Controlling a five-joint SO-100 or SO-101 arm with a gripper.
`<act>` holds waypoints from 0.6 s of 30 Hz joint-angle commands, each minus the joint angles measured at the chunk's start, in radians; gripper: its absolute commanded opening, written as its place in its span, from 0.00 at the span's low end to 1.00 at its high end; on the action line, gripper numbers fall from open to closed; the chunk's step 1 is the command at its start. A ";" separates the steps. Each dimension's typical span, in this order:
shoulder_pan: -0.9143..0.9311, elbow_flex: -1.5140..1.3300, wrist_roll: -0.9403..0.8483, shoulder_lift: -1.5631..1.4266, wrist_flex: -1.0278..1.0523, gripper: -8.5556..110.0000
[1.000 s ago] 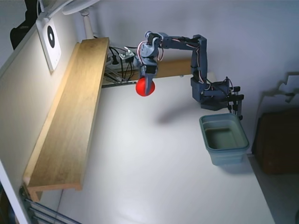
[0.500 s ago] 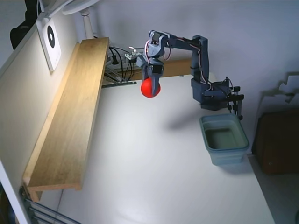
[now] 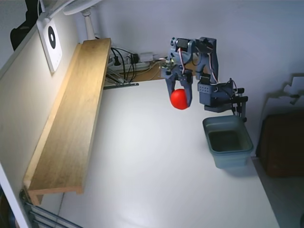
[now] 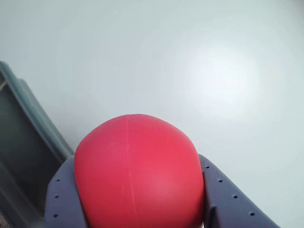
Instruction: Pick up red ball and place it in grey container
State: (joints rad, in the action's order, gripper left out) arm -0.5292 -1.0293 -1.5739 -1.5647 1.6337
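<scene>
Your fixed view looks down from high up and off to one side, far enough back to take in the whole white table (image 3: 156, 166), the arm at its far edge and the wooden shelf (image 3: 71, 118) at left. Your wrist view rides at the gripper (image 4: 137, 209), close behind the red ball (image 4: 137, 171), facing down onto the table. Both views share the ball, the bare tabletop and the grey container (image 3: 228, 141).

No text, label or number can be read in either view

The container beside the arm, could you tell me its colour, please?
Grey-blue; the container shows best in the fixed view.
</scene>
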 commanded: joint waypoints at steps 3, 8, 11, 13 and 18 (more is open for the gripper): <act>-0.170 0.041 0.003 -0.019 0.009 0.27; -0.313 0.041 0.003 -0.019 0.009 0.27; -0.401 0.041 0.003 -0.019 0.009 0.27; -0.434 0.041 0.003 -0.019 0.009 0.27; -0.437 0.041 0.003 -0.019 0.009 0.27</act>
State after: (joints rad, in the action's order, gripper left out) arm -0.9465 -1.0293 -1.5739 -1.5647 1.6337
